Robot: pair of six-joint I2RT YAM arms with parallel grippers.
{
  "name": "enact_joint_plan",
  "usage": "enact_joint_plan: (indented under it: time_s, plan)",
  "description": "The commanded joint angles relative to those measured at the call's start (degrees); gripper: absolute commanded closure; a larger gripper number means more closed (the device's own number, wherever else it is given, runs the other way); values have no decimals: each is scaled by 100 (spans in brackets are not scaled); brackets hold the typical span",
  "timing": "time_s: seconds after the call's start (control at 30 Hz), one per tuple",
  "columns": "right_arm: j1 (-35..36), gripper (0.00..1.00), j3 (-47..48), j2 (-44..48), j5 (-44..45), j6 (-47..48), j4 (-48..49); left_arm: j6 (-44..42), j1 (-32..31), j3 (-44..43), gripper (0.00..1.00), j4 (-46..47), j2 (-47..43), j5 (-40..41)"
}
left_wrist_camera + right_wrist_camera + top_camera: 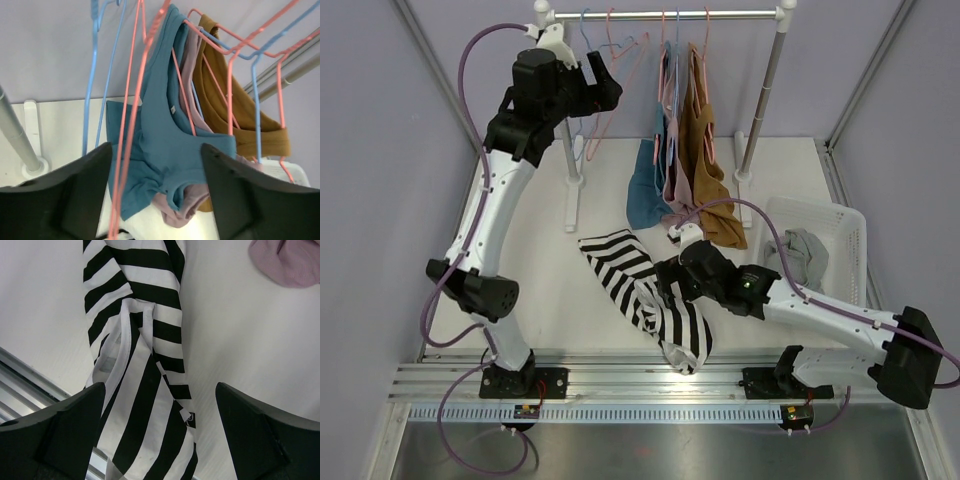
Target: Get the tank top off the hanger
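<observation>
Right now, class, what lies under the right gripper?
The striped tank top lies crumpled on the white table below the open right gripper. Whatever sits under the fabric is covered.

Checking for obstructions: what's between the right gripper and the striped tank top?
Nothing: right wrist view shows bare air from right gripper to striped tank top.

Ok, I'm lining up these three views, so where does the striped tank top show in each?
Top external: the striped tank top lies mid-table, with the right gripper over it.
Left wrist: just a small edge of it shows at the bottom, left of centre.
Right wrist: it fills the centre, running top to bottom between the open right gripper's fingers.
Shared landmark: the white table.
</observation>
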State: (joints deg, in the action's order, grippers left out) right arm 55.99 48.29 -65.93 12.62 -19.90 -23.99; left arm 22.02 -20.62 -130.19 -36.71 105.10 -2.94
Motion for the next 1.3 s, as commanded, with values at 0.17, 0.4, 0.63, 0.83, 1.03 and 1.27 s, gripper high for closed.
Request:
enact_joint_plan:
  time_s: [0.17,0.4,0.63,0.83,1.03,1.27]
  plan:
    - [53,1,259,-1360,56,101,597,101,-152,1890,1,304,-2290,-14]
    - [79,0,208,-2378,-673,-163,807,189,-328,4202,1,639,-4285,258]
    - [132,53,198,-2899,-1025,-286,887,57,-346,5521,1,24,-5806,785]
    - [158,100,321,-1890,-719,-260,432,-417,-346,6373,1,-434,-6879,1067]
    - [149,100,865,8,614,-278,-833,-726,-346,7700,1,-162,-7669,1436]
    - [149,100,2699,722,2831,-251,-2811,-682,-346,8123,1,-126,-7794,1796]
